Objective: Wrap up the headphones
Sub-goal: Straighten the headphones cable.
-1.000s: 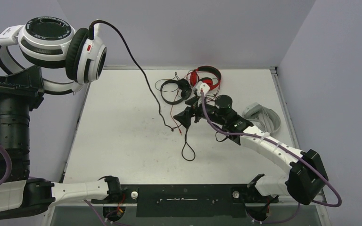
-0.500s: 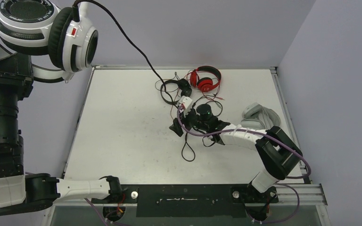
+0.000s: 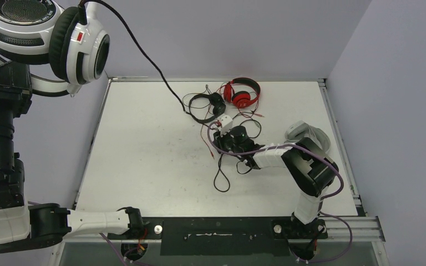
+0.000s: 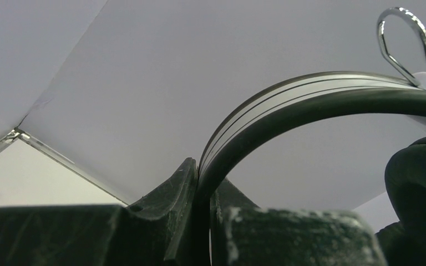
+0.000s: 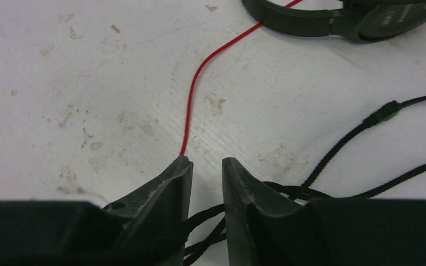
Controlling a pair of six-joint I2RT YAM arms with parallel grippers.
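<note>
We hold the white-and-black headphones [image 3: 39, 33] high, left gripper [image 4: 202, 177] clamped on the band, to draw their cable [image 3: 144, 55] out. Our right gripper [image 5: 206, 166] stands narrow astride black strands [image 5: 204, 217], unpinched.

A robot lab cell: plain grey walls [image 3: 227, 33] box in a scuffed white table [image 3: 144, 155].

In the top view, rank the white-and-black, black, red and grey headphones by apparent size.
1. White-and-black headphones, largest, though raised nearer the camera.
2. Red headphones and black headphones look alike.
Grey headphones: partly hidden by the right arm, unranked.
</note>
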